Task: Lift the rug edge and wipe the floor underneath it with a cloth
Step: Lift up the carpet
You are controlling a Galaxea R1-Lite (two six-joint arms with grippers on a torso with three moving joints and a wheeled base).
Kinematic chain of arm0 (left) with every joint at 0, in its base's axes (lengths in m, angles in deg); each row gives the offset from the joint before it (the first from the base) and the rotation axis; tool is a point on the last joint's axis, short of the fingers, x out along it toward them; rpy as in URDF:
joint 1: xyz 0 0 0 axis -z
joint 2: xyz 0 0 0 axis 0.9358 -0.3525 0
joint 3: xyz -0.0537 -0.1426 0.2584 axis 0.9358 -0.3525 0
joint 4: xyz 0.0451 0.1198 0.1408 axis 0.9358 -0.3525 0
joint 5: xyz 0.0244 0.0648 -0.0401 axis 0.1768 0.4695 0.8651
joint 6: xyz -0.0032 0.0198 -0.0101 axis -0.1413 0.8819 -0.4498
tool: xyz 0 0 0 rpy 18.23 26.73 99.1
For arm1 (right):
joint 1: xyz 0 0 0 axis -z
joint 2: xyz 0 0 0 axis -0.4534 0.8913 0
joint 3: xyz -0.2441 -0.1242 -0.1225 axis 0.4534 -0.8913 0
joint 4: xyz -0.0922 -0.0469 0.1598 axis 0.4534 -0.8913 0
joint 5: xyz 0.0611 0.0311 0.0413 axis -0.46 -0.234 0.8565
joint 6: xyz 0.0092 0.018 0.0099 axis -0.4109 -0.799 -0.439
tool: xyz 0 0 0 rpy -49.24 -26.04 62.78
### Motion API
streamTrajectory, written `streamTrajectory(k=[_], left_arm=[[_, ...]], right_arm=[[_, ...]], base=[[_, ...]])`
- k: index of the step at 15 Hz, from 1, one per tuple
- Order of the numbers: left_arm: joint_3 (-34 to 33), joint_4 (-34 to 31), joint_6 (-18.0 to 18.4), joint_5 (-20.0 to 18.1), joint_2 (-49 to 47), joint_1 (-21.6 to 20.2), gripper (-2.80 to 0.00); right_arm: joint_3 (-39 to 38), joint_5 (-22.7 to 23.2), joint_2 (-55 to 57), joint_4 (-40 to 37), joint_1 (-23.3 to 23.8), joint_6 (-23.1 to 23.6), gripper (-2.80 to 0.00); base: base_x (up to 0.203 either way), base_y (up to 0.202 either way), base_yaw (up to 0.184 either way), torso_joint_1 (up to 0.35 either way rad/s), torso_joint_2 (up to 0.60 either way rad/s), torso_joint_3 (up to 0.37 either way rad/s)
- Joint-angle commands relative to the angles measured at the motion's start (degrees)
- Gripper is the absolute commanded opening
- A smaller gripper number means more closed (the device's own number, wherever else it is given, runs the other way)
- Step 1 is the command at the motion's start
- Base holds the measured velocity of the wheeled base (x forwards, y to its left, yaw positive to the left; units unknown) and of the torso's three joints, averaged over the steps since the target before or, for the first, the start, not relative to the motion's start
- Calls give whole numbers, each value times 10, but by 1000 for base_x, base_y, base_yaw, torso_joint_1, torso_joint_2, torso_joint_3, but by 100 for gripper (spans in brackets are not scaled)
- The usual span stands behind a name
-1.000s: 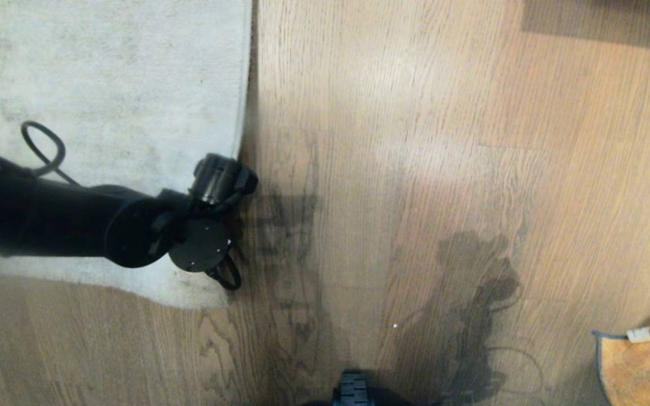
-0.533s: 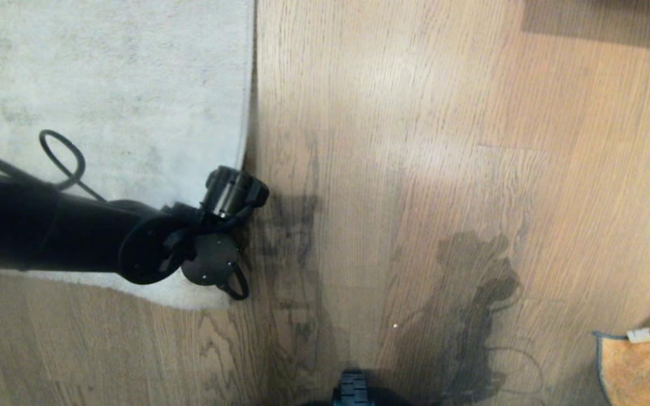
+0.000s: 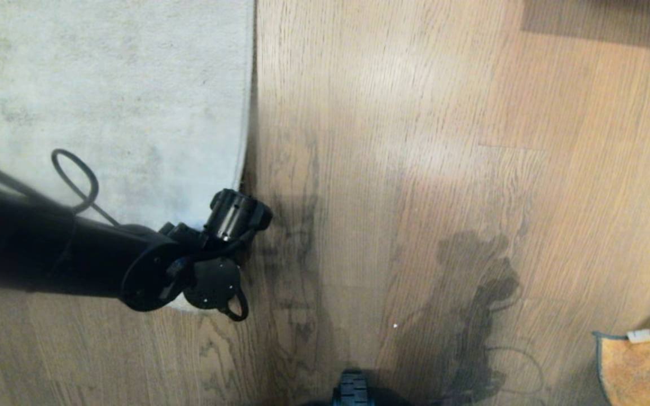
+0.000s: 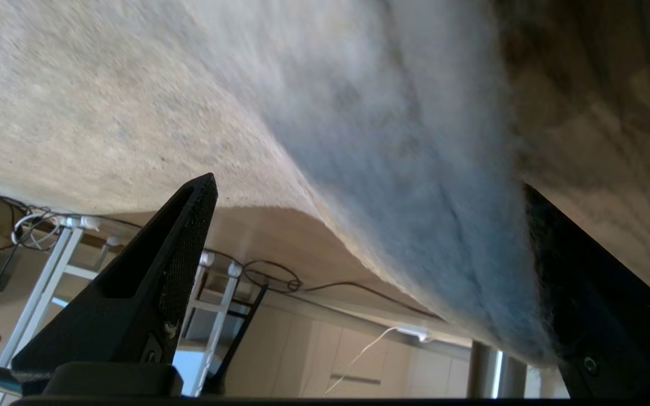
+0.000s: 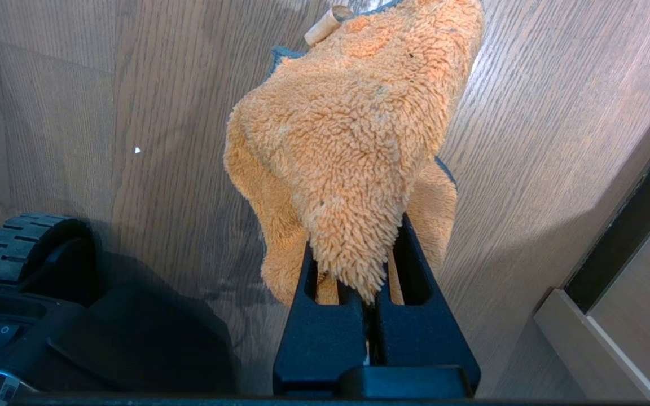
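The pale grey rug (image 3: 105, 101) covers the far left, and its straight rug edge (image 3: 249, 113) runs toward me to a corner hidden under my left wrist (image 3: 212, 265). In the left wrist view my left gripper (image 4: 367, 186) is open, its two black fingers (image 4: 178, 265) astride the rug edge (image 4: 432, 254), one over the pile and one on the floor side. The floor (image 3: 415, 141) is light brown wood planks. The orange fuzzy cloth (image 5: 353, 129) hangs from my right gripper (image 5: 359, 254), which is shut on it; the cloth (image 3: 644, 372) also shows at the near right.
A wheel of my base (image 3: 352, 389) pokes in at the near middle. Dark arm shadows (image 3: 477, 293) lie on the planks. A pale skirting with a dark gap (image 5: 629, 237) borders the right. White frame legs and loose cables (image 4: 65, 254) stand beyond the rug.
My left arm has slid along the rug edge toward me, now sitting over the rug's near corner. The cloth and the right gripper have stayed put.
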Motion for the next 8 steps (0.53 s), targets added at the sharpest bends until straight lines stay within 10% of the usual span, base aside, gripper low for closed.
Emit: streamTrajectory(k=[1,8], left_arm=[[-10,1,1,3,-2,-2,0],[-35,1,1,5,0,-4,0]], right_arm=[[0,1,1,0,0,1,-280],[0,1,1,0,0,1,-280]], base=[[0,0,0,0,0,0],[0,0,0,0,0,0]])
